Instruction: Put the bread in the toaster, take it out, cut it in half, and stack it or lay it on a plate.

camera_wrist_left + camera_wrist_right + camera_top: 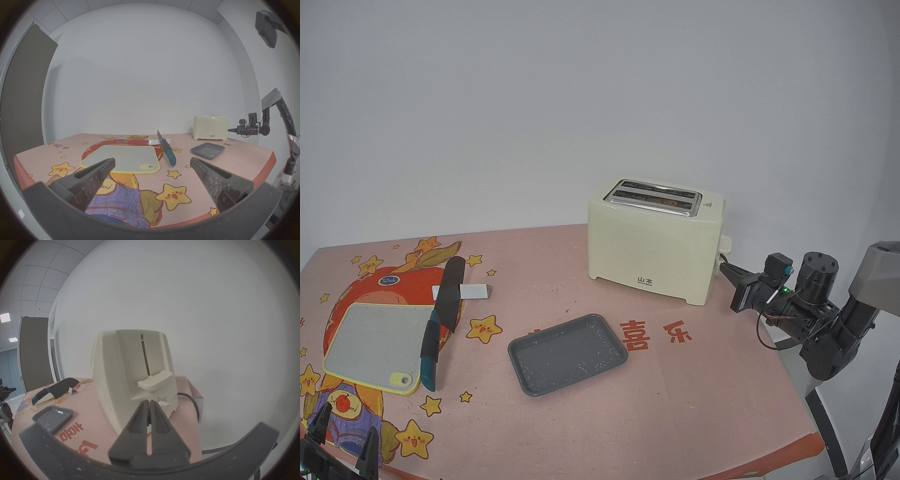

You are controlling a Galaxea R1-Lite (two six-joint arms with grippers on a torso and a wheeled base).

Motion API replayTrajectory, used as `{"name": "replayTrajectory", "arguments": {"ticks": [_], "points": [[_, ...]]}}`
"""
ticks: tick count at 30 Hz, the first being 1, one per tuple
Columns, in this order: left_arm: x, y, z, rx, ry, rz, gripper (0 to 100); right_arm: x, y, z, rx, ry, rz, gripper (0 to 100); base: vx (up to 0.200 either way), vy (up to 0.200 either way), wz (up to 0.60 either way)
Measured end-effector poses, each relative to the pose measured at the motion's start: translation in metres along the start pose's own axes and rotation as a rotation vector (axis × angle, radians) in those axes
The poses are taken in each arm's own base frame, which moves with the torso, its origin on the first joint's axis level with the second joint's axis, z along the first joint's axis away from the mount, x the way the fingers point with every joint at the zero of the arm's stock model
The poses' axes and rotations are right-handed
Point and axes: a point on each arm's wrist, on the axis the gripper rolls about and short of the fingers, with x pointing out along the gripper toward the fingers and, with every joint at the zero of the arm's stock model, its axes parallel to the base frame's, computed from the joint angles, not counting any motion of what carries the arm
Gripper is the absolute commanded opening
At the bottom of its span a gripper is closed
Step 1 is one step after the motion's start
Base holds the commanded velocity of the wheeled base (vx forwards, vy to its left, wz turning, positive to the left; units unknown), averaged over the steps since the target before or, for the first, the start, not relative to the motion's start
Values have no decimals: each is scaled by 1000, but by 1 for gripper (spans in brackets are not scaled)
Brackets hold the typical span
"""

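At the right end of the table, my right jaws are pressed shut on nothing, their tips just beneath the toaster's lever (155, 381) and beside its dial (162, 403); whether they touch the casing I cannot tell. The lever sits low in its track, so I judge the bread is down inside the cream toaster (653, 247). No slice shows plainly, only a brownish trace in the near slot (669, 202). The power cord (192, 402) curls away behind the right end.

Left of the toaster and nearer me lies the grey plate (569, 353), bare but for crumbs. Further left, the knife (449, 300) rests along the right edge of the cutting board (375, 347), its blade propped on a small white block (472, 291). My left jaws hang wide open and empty over the table's near left corner, well apart from the board.

Risks from here, as I read them: closed tips nudging upward may slip off the lever's rounded underside, knock the dial and change the setting, or shove the light toaster leftward. A sideways drag could also snag the cord.
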Motion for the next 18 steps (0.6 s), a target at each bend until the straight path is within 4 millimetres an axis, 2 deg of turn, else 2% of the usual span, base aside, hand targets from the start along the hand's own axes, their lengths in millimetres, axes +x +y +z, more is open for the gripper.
{"name": "replayTrajectory", "arguments": {"ticks": [18], "points": [[0, 0, 0, 0, 0, 0, 100, 5, -7, -11, 4, 27, -16, 0, 0, 0, 0]]}}
